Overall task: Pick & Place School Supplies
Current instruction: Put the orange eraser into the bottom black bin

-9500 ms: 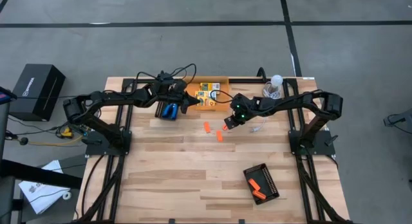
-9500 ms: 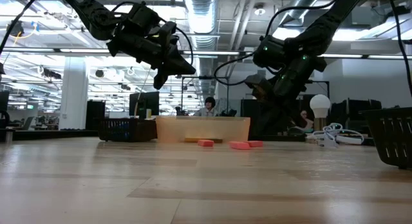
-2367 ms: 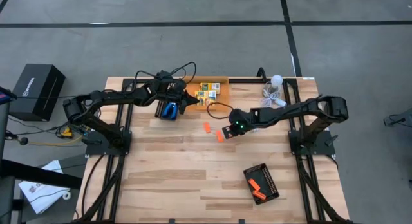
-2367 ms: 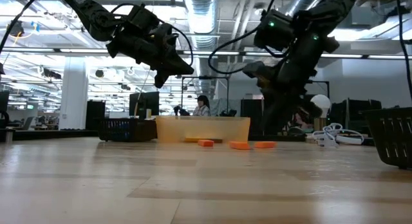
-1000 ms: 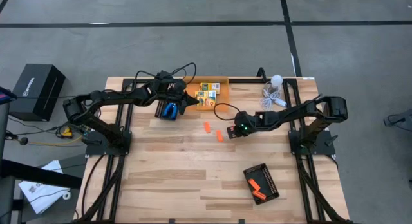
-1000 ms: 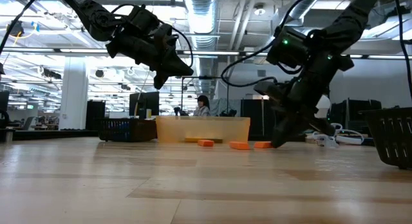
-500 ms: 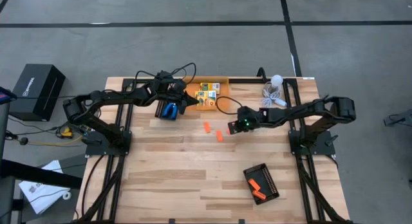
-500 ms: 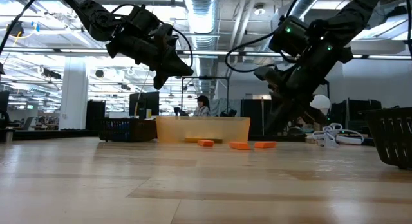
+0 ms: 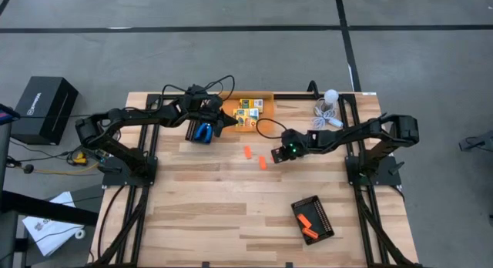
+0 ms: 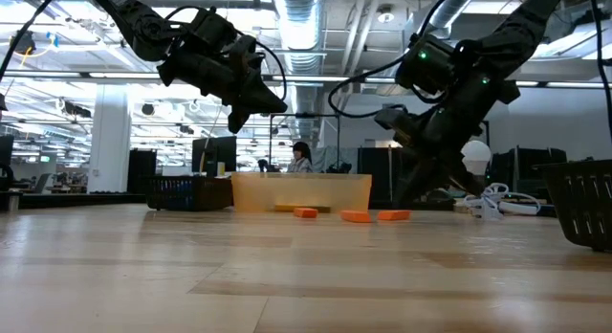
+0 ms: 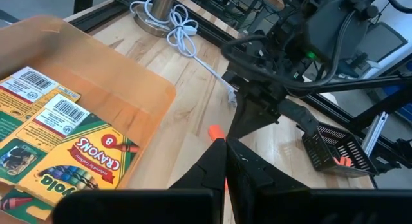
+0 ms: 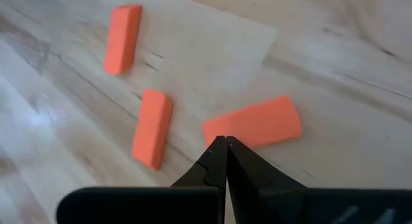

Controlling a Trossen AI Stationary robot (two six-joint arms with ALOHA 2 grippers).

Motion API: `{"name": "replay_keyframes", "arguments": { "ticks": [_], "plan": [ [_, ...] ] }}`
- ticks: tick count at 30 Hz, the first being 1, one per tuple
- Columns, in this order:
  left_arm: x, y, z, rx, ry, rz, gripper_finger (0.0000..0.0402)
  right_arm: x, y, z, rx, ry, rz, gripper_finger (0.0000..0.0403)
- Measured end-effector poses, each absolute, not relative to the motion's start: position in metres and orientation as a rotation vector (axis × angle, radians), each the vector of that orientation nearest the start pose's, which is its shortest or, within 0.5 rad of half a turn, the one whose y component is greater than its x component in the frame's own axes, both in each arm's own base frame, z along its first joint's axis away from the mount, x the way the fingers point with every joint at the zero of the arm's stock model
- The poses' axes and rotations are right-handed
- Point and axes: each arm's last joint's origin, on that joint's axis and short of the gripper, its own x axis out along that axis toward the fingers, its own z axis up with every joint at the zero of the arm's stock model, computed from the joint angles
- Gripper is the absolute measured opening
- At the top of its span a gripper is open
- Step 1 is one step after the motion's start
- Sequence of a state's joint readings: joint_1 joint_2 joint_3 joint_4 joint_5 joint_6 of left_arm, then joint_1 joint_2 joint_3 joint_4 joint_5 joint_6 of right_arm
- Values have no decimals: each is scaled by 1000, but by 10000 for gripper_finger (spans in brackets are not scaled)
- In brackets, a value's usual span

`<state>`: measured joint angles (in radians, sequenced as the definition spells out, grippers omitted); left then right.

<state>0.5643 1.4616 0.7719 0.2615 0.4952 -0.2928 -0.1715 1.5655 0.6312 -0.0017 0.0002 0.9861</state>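
Observation:
Three short orange sticks lie flat on the wooden table (image 9: 254, 156); the right wrist view shows them close up (image 12: 122, 38), (image 12: 152, 128), (image 12: 254, 123). My right gripper (image 12: 219, 141) is shut and empty, its tips over the edge of the nearest stick, a little above the table in the low view (image 10: 402, 197). My left gripper (image 9: 229, 121) is shut and empty, held above the orange bin (image 9: 266, 98), which holds yellow-and-green crayon boxes (image 11: 58, 140). Blue-handled pliers (image 9: 203, 132) lie in a black basket left of the bin. My right gripper's shut tips stand slanting down over the near edge of one orange stick (image 12: 239, 135). I cannot tell whether they touch it. The stick lies flat on the table.
A black ridged tray (image 9: 313, 219) with orange sticks in it sits near the front right. A white cable with a round bulb (image 9: 330, 96) lies at the far right corner. Bare wood spreads across the table's front half.
My right gripper has moved a little sideways low over the table beside the orange sticks and stays shut. One stick has shifted a little to the right.

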Motion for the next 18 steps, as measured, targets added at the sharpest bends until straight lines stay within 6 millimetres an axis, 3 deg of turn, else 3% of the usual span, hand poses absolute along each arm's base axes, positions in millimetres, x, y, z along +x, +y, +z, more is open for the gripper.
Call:
{"name": "replay_keyframes", "arguments": {
  "ticks": [18],
  "plan": [
    [264, 151, 218, -517, 359, 125, 2, 259, -44, 122, 990, 844, -606, 0]
  ]
}}
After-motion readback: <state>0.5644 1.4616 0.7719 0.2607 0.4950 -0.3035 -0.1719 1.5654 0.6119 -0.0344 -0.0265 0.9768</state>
